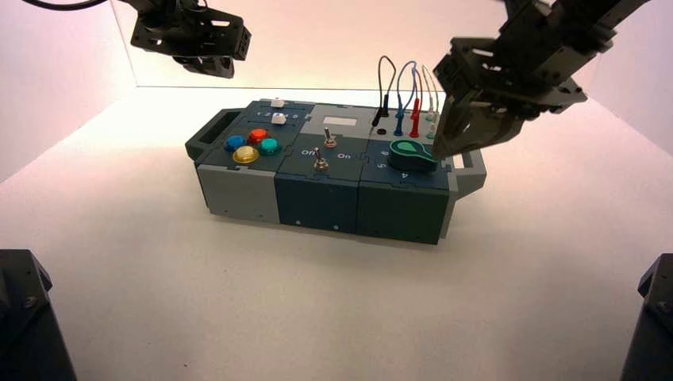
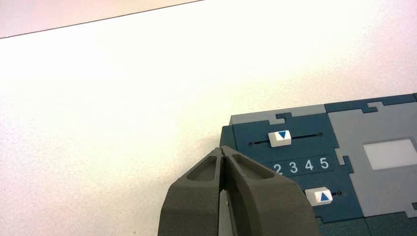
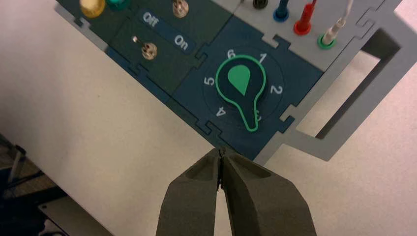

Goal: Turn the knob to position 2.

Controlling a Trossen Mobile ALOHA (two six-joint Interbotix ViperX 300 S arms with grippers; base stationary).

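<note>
The dark green teardrop knob with a lighter green top sits on the right end of the box. In the right wrist view the knob has its pointed tip at the number 3 on a dial numbered 1 to 6. My right gripper hangs just right of the knob, above the box's right end; it is shut and empty. My left gripper is raised behind the box's left end, shut and empty.
Four coloured push buttons sit at the box's left. Two metal toggle switches marked Off and On stand in the middle. Two white sliders flank numbers 2 to 5. Wires plug in behind the knob.
</note>
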